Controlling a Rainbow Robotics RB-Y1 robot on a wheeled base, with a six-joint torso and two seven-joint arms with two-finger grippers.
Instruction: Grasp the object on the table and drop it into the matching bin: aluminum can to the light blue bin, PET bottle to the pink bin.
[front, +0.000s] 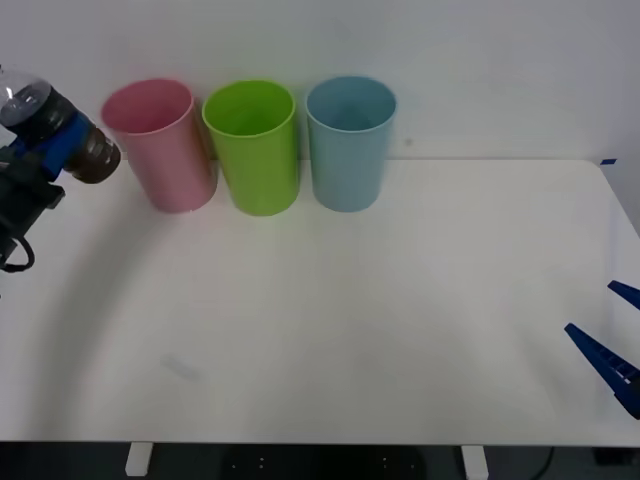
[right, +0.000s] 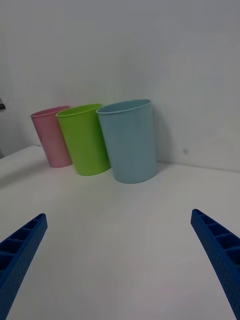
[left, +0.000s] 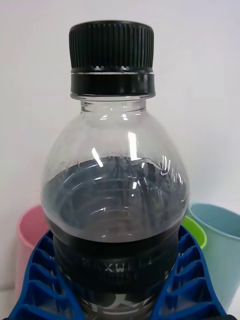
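The PET bottle (left: 117, 200) is held aloft at the table's (front: 330, 330) left edge, just left of the pink bin (front: 160, 145) and near rim height. It is judged light and looks empty, with a dark label around its body; the clear wall is smooth and likely slippery, and may dent under pressure. The hold is taken on the dark lower body. The left gripper (left: 120, 280) is closed around it, ribbed blue fingers (left: 35, 280) pressed to both sides. The right gripper (right: 120, 260) is parked at the table's right edge, jaws spread wide, holding nothing.
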